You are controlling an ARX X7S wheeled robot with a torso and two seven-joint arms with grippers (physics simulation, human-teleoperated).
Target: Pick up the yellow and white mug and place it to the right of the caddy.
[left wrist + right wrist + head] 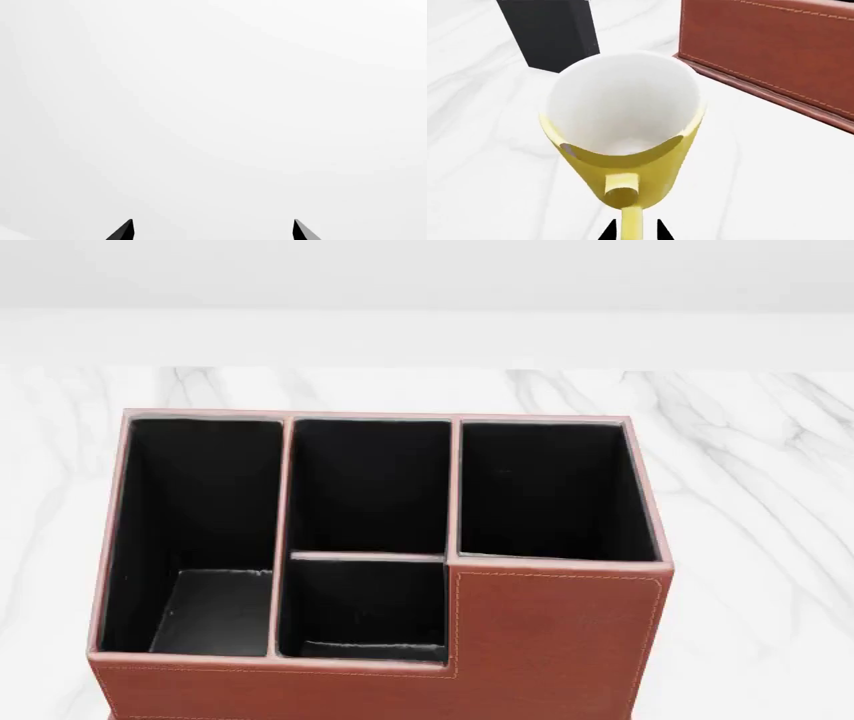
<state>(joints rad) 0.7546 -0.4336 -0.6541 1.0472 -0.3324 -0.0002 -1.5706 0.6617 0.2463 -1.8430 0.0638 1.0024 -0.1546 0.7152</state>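
**Mug handle between the right fingers, caddy close by**

The left gripper [213, 231] faces blank white, its two black tips spread wide and empty. In the right wrist view, the small yellow mug with white inside [624, 135] stands on the white marble table [487, 150], near the reddish-brown stitched leather caddy [774, 50] and a black upright block [550, 30]. The right gripper [633, 231] is closed around the mug's handle. Judged step: grasp made; next, lift straight and carry to the caddy's right.

A bare simulated desk setting: white marble tabletop [747, 490], leather caddy [554, 640] with 4 compartments, blank pale backdrop.

Bright even light, soft shadows, sharp renders
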